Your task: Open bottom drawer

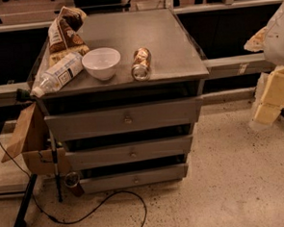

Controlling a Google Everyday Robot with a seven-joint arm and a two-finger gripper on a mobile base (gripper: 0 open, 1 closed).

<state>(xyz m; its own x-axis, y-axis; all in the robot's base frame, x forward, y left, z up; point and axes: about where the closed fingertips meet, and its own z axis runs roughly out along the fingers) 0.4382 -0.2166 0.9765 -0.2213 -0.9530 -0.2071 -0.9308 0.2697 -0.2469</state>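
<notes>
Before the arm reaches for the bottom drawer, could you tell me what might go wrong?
1. The bottom drawer sits just under a similar middle drawer; its small knob is easy to confuse or miss.
2. A black cable loops on the floor in front, so the base could snag it.
3. The can lies on its side near the cabinet top's front edge; a jolt might roll it off.
The tool is far off at upper right, so a long approach remains.

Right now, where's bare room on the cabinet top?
Bare: cabinet top right of the can and behind the bowl. Crowded: left edge, bag and bottle. The gripper sits off to the right.
</notes>
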